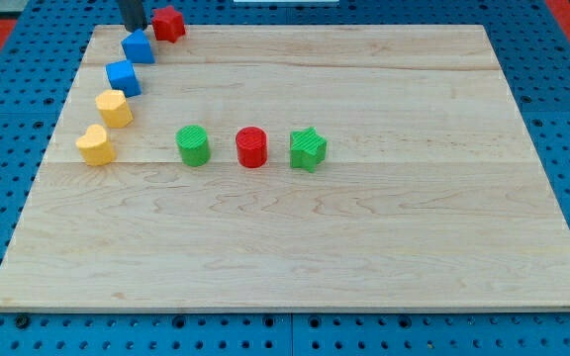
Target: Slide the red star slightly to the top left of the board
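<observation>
The red star (pixel 169 22) sits at the board's top edge near the view's top left. My tip (pixel 133 27) is just to its left, between the star and a blue block (pixel 139 46) below it; whether it touches either I cannot tell. The rod enters from the view's top edge.
A second blue block (pixel 123 77), a yellow block (pixel 114 108) and a yellow heart-like block (pixel 95 144) run down the board's left side. A green cylinder (pixel 193 144), a red cylinder (pixel 251 147) and a green star (pixel 308 149) stand in a row mid-board. The wooden board (pixel 364 247) lies on blue pegboard.
</observation>
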Robot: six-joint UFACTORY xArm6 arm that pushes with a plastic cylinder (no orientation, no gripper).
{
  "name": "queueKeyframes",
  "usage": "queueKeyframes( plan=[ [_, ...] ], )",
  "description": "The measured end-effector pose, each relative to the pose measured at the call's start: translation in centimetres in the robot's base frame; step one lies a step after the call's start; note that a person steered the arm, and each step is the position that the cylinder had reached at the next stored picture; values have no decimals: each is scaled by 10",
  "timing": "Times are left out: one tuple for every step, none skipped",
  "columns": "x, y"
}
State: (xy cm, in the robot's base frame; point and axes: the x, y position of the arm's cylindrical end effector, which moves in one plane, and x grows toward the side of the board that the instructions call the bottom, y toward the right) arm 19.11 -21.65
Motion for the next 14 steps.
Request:
queueKeyframes(
  plan=[
    [1, 59],
    [86, 183],
    [94, 195],
    [21, 215],
    [2, 216],
    [1, 209],
    [3, 168],
    [20, 113],
    [48, 75],
    [41, 44],
    [2, 36],
    [0, 40],
    [0, 59],
    [0, 19]
  ],
)
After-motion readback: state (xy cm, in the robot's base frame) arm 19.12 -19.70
